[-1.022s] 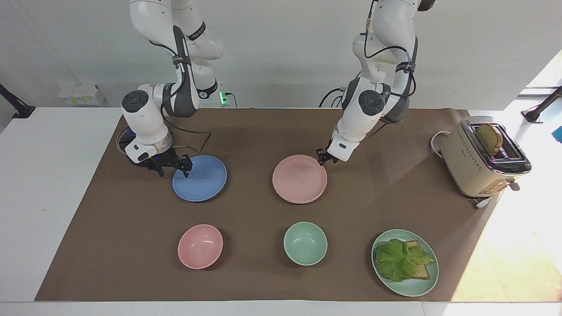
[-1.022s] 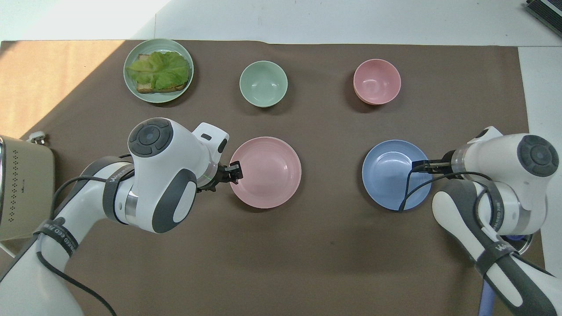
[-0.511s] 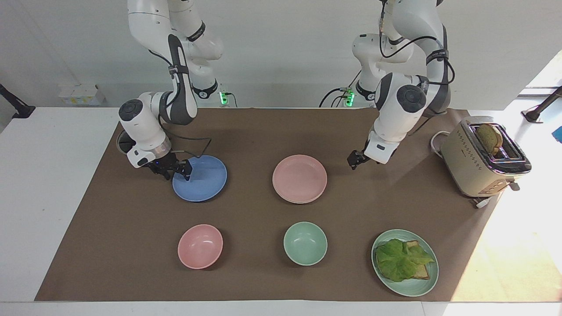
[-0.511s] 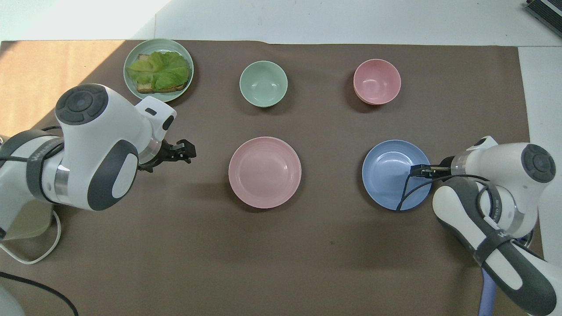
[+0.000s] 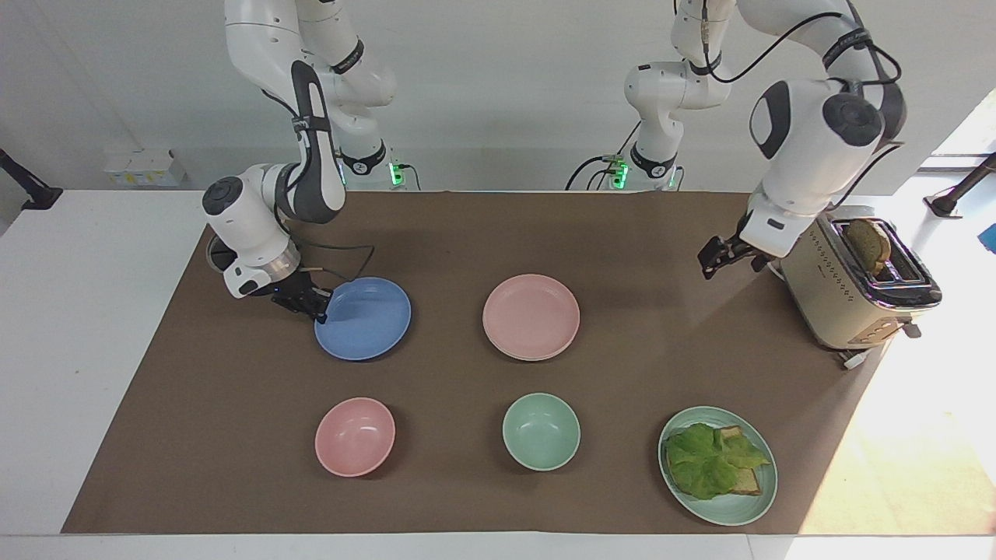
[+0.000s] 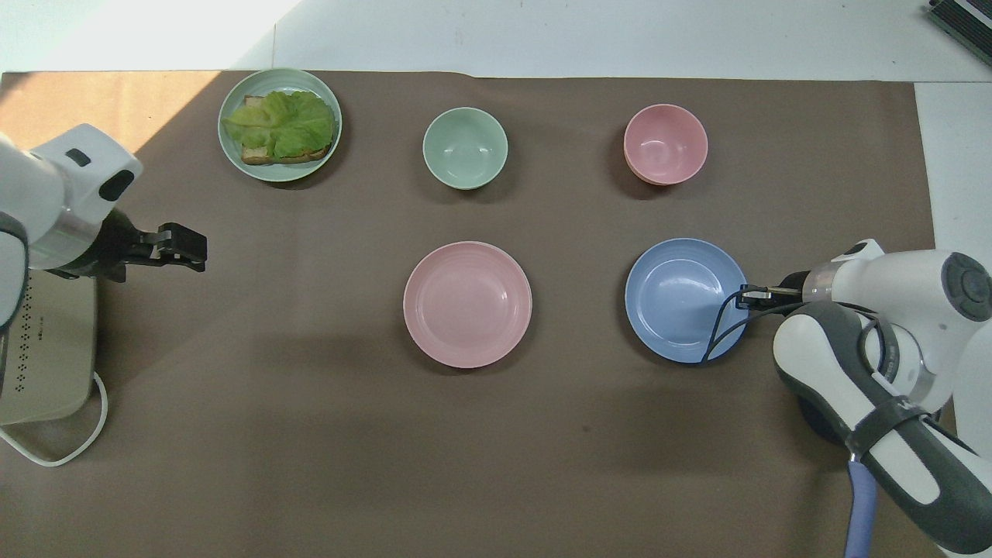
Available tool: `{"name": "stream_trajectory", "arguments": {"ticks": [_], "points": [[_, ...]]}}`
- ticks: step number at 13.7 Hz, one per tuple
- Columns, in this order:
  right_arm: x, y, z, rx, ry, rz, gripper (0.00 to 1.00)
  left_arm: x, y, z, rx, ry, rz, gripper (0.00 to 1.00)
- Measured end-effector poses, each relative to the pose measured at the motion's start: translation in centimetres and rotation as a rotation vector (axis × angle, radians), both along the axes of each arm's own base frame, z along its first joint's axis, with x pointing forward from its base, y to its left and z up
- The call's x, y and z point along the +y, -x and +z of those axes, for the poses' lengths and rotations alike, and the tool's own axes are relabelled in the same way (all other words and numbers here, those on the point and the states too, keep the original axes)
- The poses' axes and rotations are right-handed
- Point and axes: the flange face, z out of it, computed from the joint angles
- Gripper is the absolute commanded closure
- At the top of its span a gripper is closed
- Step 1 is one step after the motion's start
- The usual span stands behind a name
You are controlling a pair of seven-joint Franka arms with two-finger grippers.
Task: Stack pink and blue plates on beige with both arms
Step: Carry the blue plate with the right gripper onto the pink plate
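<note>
The blue plate (image 5: 366, 317) (image 6: 682, 298) lies toward the right arm's end of the brown mat. My right gripper (image 5: 317, 306) (image 6: 748, 294) is low at that plate's rim and shut on it. The pink plate (image 5: 531, 313) (image 6: 467, 302) rests at the middle of the mat with no gripper near it. Of the beige plate (image 5: 537, 358) only a thin pale rim shows under the pink one. My left gripper (image 5: 712, 264) (image 6: 186, 246) hangs open and empty in the air beside the toaster.
A cream toaster (image 5: 856, 284) (image 6: 39, 341) with bread in it stands at the left arm's end. Farthest from the robots sit a pink bowl (image 5: 355, 436), a mint bowl (image 5: 541, 431) and a mint plate (image 5: 717, 465) with lettuce on toast.
My left gripper let go of the pink plate's rim, then rose and swung away to the toaster. My right gripper closed on the blue plate's rim, and the plate shifted slightly toward the middle.
</note>
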Motion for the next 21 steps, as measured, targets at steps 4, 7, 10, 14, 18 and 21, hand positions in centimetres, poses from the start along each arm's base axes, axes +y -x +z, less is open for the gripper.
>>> {"name": "stream_trajectory", "arguments": {"ticks": [4, 7, 10, 14, 18, 21], "points": [[1.6, -1.2, 5.8, 0.000, -0.039, 0.037, 1.00, 0.6, 1.4, 4.9, -0.049, 0.001, -0.006, 0.00], [6.9, -1.8, 9.2, -0.027, -0.120, 0.028, 1.00, 1.8, 1.3, 4.9, -0.049, -0.001, 0.003, 0.00], [15.9, -1.9, 10.1, -0.043, -0.139, -0.023, 1.00, 2.3, 1.3, 4.9, -0.047, -0.001, 0.006, 0.00], [25.2, -0.5, 7.7, -0.041, -0.153, -0.037, 1.00, 2.2, 1.3, 4.9, -0.047, -0.001, 0.004, 0.00], [30.4, 0.8, 4.6, -0.038, -0.095, 0.006, 1.00, 2.1, 1.3, 4.9, -0.047, -0.001, 0.003, 0.00], [31.3, 0.9, 3.1, -0.045, -0.068, 0.019, 1.00, 2.2, 1.3, 4.9, -0.047, -0.001, 0.004, 0.00]]}}
